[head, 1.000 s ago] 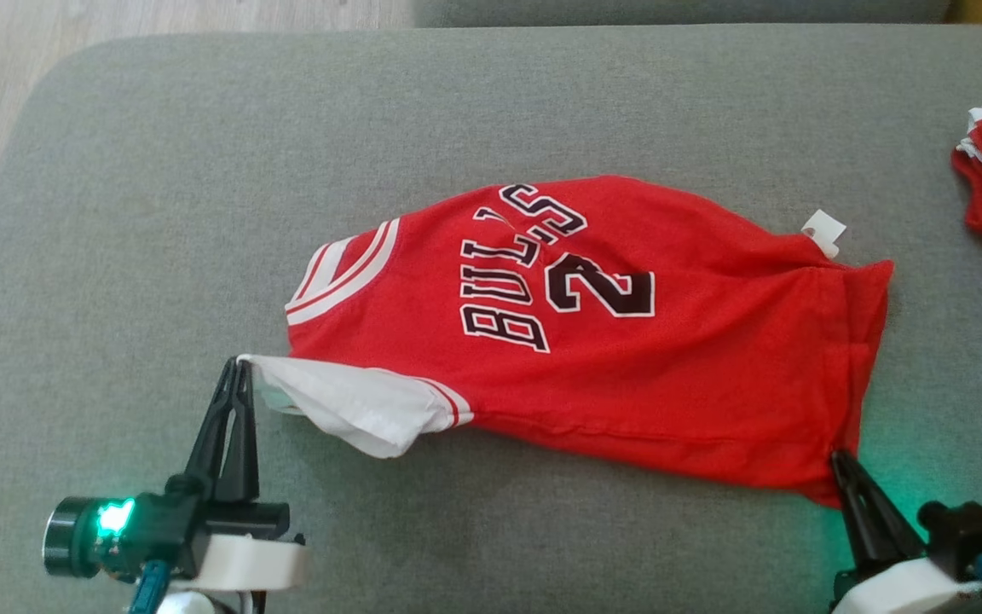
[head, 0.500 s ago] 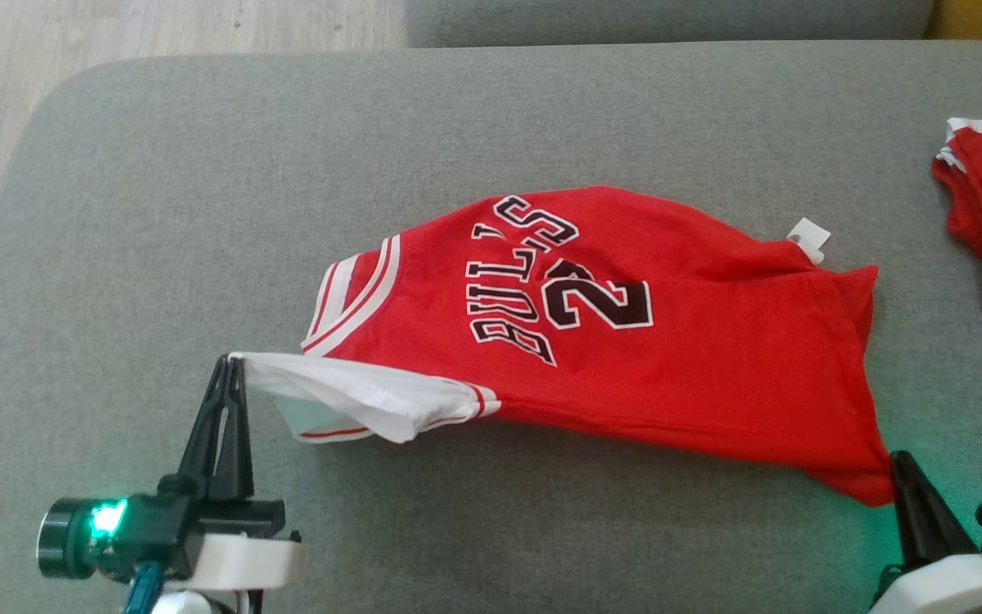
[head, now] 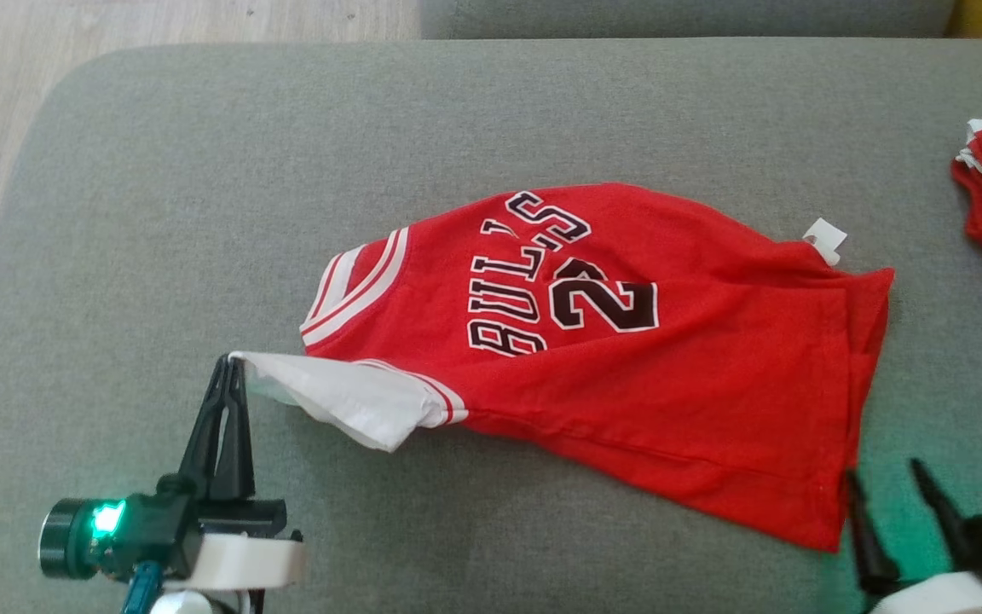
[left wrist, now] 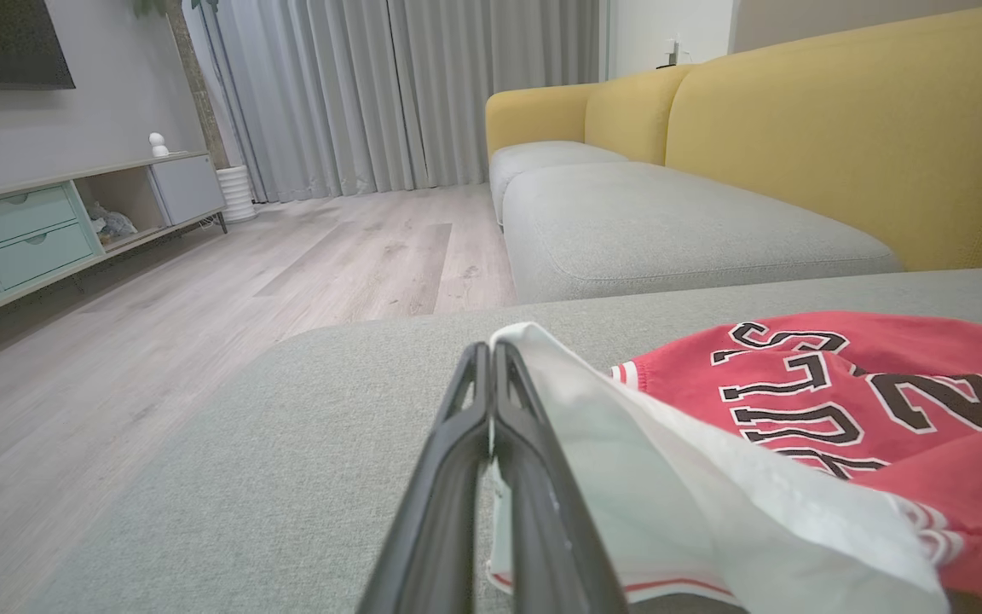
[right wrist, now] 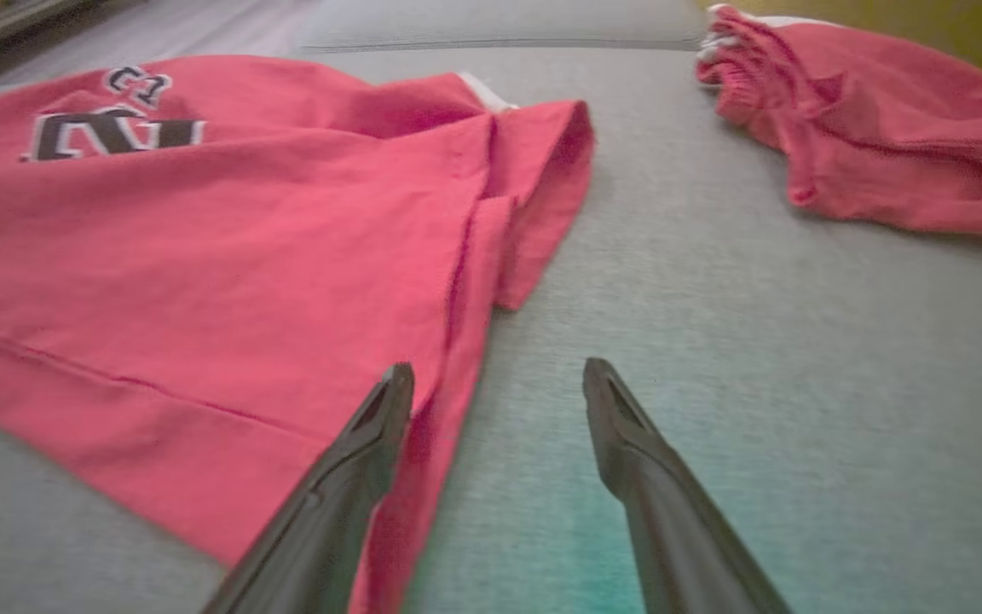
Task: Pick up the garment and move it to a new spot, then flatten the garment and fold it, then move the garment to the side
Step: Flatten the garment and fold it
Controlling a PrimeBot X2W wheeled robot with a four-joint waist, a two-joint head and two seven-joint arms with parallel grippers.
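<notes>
We read the word "BULLS" [head: 518, 286] in black, white-edged block letters on the red fabric jersey [head: 696, 401] lying mid-way across the grey fabric cushion [head: 201, 188], a black numeral "2" [head: 603, 305] just beside that word, a small white tag [head: 824, 239] at the hem, too small for us to read

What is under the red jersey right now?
The jersey lies on the grey cushion, visible all around it; anything beneath its body is covered. The left pincer holds its white sleeve.

Matt red cloth jersey [head: 713, 409] on coarse grey woven cushion [head: 201, 213]
</notes>
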